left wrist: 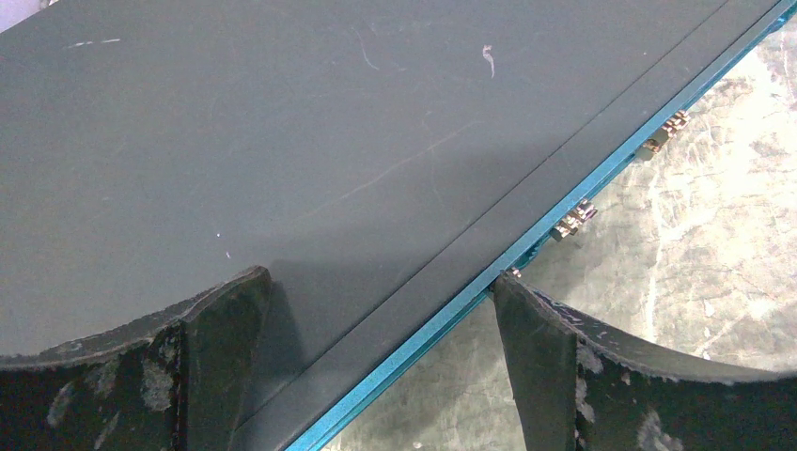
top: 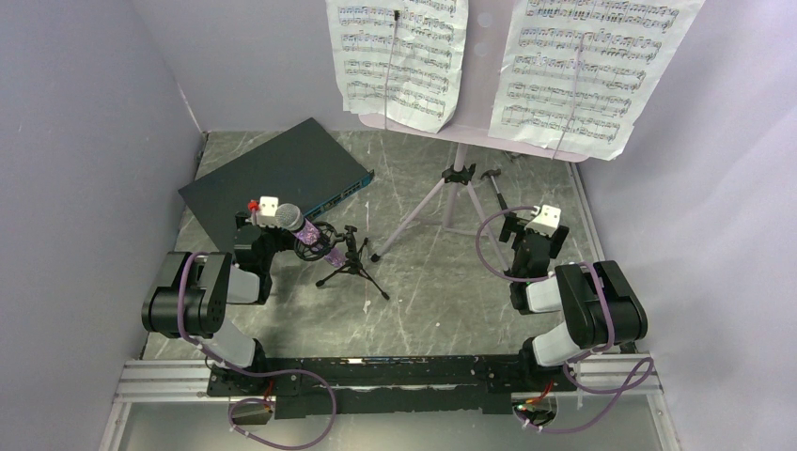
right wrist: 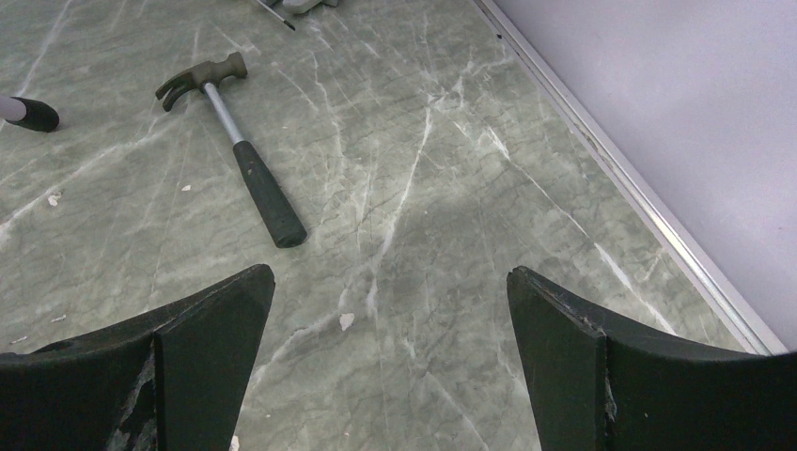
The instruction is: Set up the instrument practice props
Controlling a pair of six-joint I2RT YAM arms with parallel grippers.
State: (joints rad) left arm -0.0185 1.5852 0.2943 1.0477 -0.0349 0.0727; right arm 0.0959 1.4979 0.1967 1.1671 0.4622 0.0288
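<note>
The lilac music-stand plate [top: 479,66] stands on its tripod pole [top: 458,183] at the back, with two white sheet-music pages [top: 399,56] clipped to it. The purple glitter microphone [top: 308,237] sits tilted in the small black tripod mic stand [top: 351,265], its silver mesh head up and to the left. My left gripper [top: 252,218] [left wrist: 381,277] is just left of that head, open and holding nothing, over the edge of a flat black box. My right gripper [top: 523,222] [right wrist: 390,272] hangs open over bare marble, right of the tripod.
The flat black box [top: 277,174] [left wrist: 282,122] with a blue front edge lies at the back left. A hammer [right wrist: 235,155] [top: 492,177] lies on the marble by a tripod foot [right wrist: 28,114]. Lilac walls close in left, right and behind.
</note>
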